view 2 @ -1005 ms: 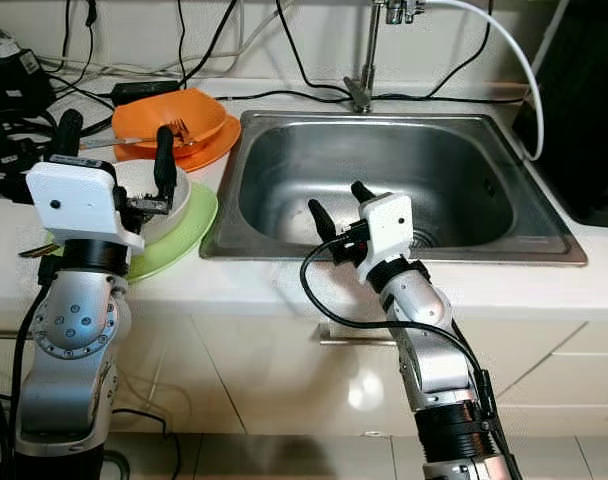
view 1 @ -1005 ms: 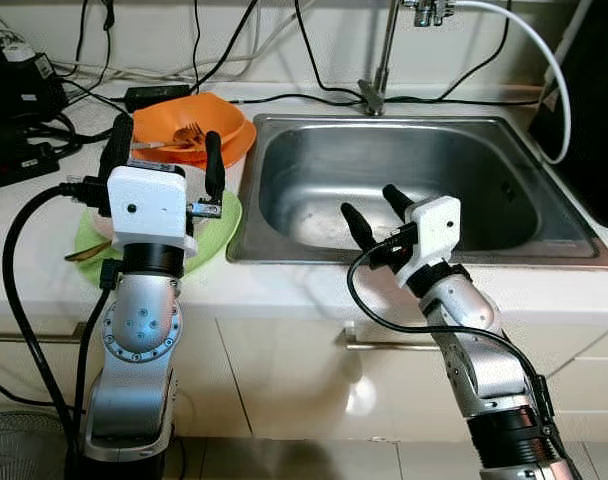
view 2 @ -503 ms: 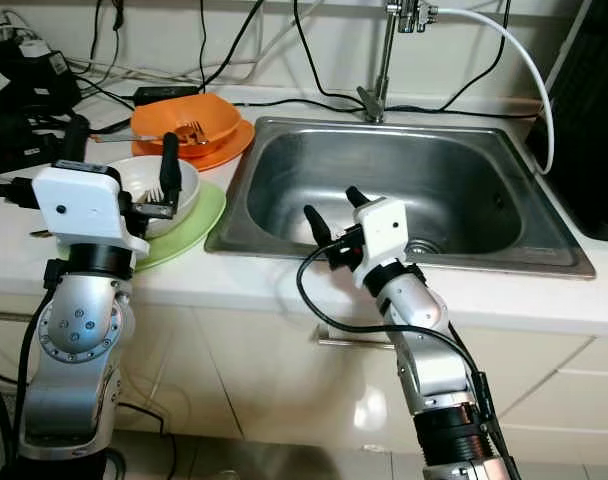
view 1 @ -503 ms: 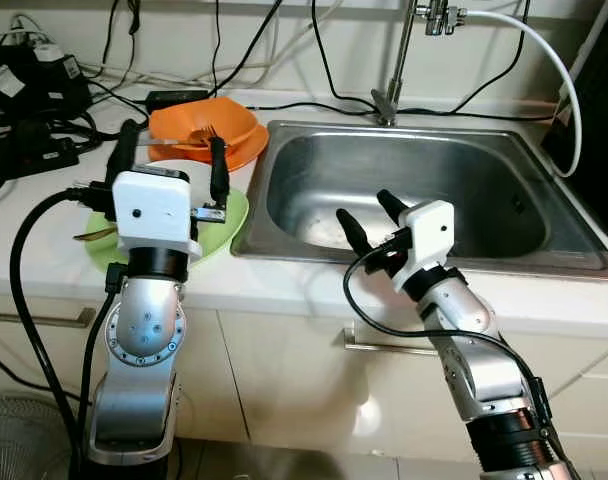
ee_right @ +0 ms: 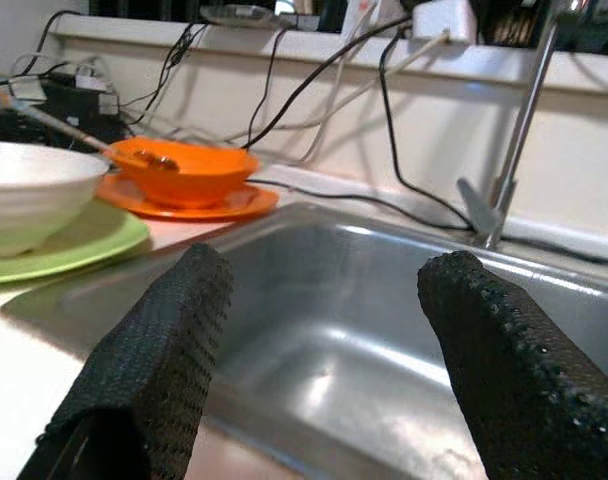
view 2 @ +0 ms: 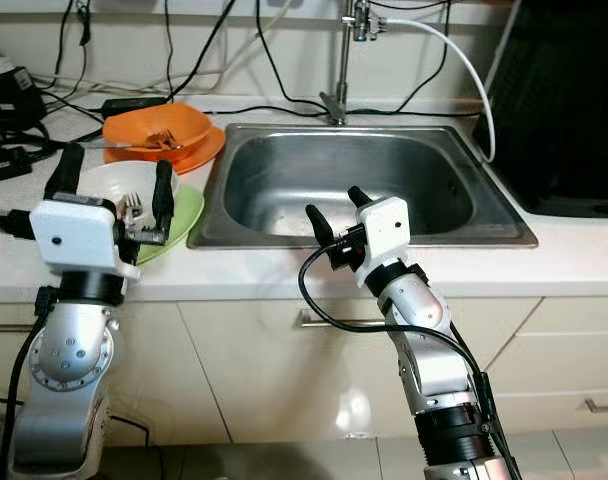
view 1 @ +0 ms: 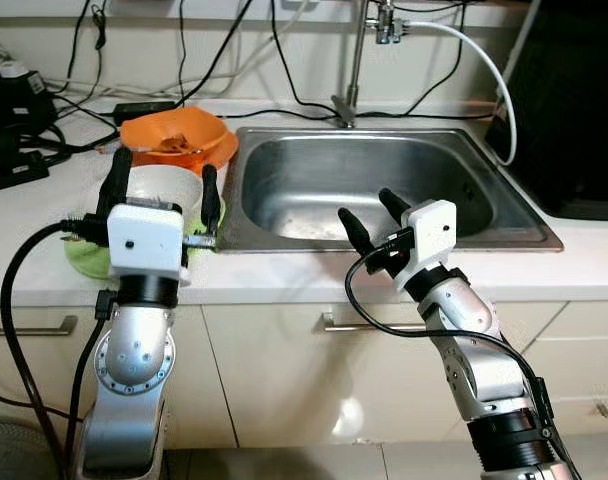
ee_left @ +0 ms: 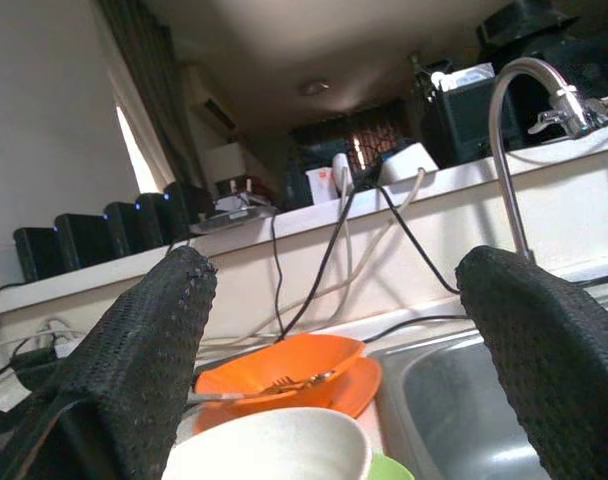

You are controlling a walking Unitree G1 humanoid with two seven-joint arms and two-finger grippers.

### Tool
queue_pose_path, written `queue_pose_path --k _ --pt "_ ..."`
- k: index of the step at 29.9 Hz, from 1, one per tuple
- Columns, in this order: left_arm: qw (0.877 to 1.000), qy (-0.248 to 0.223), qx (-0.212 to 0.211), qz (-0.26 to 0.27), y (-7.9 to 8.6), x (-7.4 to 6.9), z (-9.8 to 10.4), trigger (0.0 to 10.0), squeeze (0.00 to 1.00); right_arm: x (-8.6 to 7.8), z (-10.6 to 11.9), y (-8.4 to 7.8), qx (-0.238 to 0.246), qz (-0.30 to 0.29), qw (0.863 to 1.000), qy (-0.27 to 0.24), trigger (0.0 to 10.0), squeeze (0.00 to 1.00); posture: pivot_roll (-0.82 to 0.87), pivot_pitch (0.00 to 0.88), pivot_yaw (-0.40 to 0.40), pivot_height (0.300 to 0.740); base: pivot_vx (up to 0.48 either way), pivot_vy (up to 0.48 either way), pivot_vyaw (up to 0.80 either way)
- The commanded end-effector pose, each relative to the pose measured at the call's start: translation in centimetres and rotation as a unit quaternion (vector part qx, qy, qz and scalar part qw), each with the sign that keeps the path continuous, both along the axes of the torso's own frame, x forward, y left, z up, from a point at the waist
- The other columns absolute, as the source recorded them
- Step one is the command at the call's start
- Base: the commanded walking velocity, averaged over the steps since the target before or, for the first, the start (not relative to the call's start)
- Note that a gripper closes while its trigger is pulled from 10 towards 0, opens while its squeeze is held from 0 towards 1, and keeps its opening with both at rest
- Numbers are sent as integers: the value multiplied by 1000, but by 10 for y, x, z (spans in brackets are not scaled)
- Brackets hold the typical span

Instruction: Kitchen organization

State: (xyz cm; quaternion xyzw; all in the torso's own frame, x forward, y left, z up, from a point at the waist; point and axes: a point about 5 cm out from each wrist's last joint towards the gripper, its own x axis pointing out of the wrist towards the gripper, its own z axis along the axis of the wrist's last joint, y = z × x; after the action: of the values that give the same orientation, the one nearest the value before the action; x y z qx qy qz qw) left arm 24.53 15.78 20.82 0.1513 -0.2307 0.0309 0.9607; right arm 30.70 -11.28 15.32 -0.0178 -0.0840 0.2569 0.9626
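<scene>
While both spread, left gripper (view 2: pixel 111 183) near one white bowl (view 2: pixel 109 182), right gripper (view 2: pixel 333 208) over one sink (view 2: pixel 454 215), one orange bowl (view 2: pixel 156 127)

Head pair: bright, even indoor light, sharp, no motion blur. My sink (view 1: pixel 384 180) threw soft glare off its steel basin; cabinet front (view 2: pixel 314 400) below showed a pale reflected patch. Shadows weak. Left wrist cam: room dim, window (ee_left: pixel 134 150) blown out white, ceiling lamp (ee_left: pixel 317 88) small and pale; my near fingers (ee_left: pixel 134 360) soft, out of focus. Right wrist cam: warm light, fingers (ee_right: pixel 154 360) fairly crisp, bkgd blurred.
</scene>
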Motion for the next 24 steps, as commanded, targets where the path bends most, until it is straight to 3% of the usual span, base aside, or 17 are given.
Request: queue_pose_path --k 1,16,24 --pt "1000 4 12 3 1 0 -4 10000 0 1 8 2 3 17 1000 -7 10000 0 -15 6 11 740 0 0 0" --pt "999 11 20 27 6 0 -11 10000 0 -2 4 1 -5 21 1000 -1 10000 0 -16 12 13 740 0 0 0" --pt "996 -24 56 62 17 -12 -1 10000 0 -2 2 0 -9 22 1000 2 10000 0 -9 15 9 740 0 0 0"
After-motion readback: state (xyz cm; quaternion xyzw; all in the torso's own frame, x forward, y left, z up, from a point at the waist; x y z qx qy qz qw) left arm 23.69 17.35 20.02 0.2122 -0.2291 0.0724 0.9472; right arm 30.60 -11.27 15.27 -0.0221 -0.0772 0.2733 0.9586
